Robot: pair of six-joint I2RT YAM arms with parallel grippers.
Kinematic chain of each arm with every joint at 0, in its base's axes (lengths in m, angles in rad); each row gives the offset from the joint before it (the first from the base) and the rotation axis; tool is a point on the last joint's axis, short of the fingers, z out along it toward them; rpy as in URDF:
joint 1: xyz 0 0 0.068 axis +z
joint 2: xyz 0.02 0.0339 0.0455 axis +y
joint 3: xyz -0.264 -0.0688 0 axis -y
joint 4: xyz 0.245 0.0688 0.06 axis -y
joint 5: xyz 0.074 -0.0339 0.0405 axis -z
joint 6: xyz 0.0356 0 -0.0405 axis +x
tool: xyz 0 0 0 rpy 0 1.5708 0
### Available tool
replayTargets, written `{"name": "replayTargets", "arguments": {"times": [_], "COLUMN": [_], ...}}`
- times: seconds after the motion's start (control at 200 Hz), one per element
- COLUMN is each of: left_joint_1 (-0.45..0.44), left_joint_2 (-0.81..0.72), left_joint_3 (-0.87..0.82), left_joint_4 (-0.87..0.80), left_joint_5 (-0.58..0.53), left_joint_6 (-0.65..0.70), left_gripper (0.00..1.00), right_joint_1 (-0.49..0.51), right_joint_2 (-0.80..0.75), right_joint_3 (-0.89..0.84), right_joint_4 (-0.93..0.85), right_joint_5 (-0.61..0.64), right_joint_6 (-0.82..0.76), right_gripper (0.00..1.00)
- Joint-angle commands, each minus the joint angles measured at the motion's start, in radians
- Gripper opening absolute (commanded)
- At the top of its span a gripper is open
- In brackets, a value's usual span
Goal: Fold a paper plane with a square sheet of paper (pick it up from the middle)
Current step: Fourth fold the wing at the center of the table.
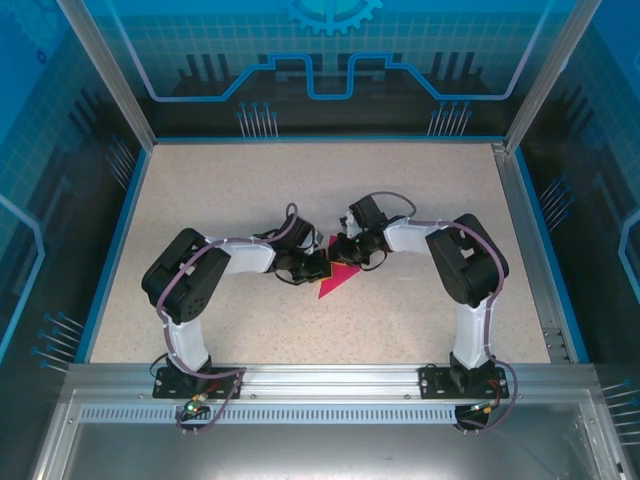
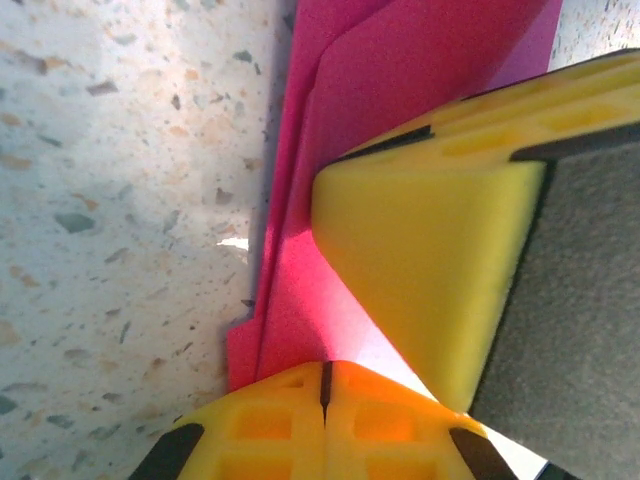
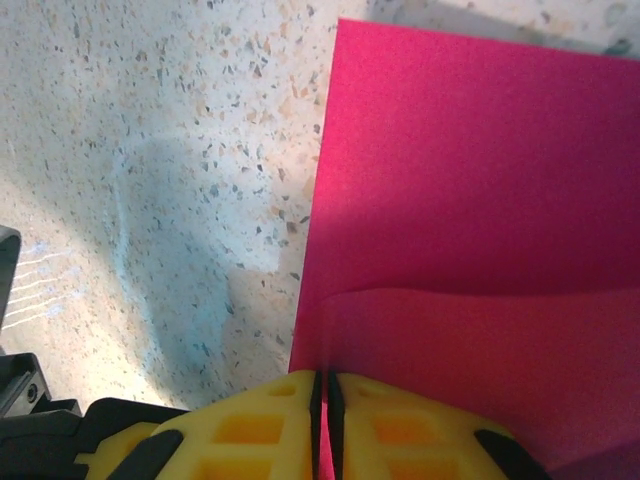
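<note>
Right at the lens in the left wrist view: left gripper, yellow tips clamped flush together, pinching the near edge of the pink paper. Looks folded into a couple of layers, lying flat on the speckled table. Also got a second yellow finger with a grey pad sitting over the paper on the right.

Over to the right wrist view: right gripper just starting to open, letting go of the paper at its left edge, just under a folded flap.

From the top: both grippers meeting mid-table, tips nearly touching, paper poking out toward the near side as a pointed triangle.
</note>
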Motion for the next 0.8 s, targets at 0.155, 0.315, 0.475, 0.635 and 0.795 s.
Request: {"name": "replayTargets", "arguments": {"times": [0.155,0.315,0.475,0.635,0.795], "left_joint_1": [-0.002,-0.002,-0.002,-0.002,-0.002], "left_joint_2": [0.053,0.048,0.04,0.034,0.026], "left_joint_3": [-0.093,-0.103,-0.115,-0.116,-0.112], "left_joint_4": [-0.177,-0.178,-0.177,-0.178,-0.181], "left_joint_5": [-0.13,-0.134,-0.136,-0.138,-0.135], "left_joint_6": [0.009,0.011,0.009,0.009,0.012], "left_gripper": [0.02,0.01,0.01,0.01,0.01], "right_joint_1": [-0.117,-0.171,-0.228,-0.265,-0.279], "right_joint_2": [0.051,0.094,0.132,0.156,0.123], "right_joint_3": [0.067,0.122,0.164,0.195,0.211], "right_joint_4": [-0.035,-0.046,-0.051,-0.06,-0.062], "right_joint_5": [0.025,-0.003,-0.022,-0.04,-0.086], "right_joint_6": [-0.054,-0.076,-0.085,-0.09,-0.088], "right_gripper": [0.17,0.18,0.18,0.19,0.19]}}
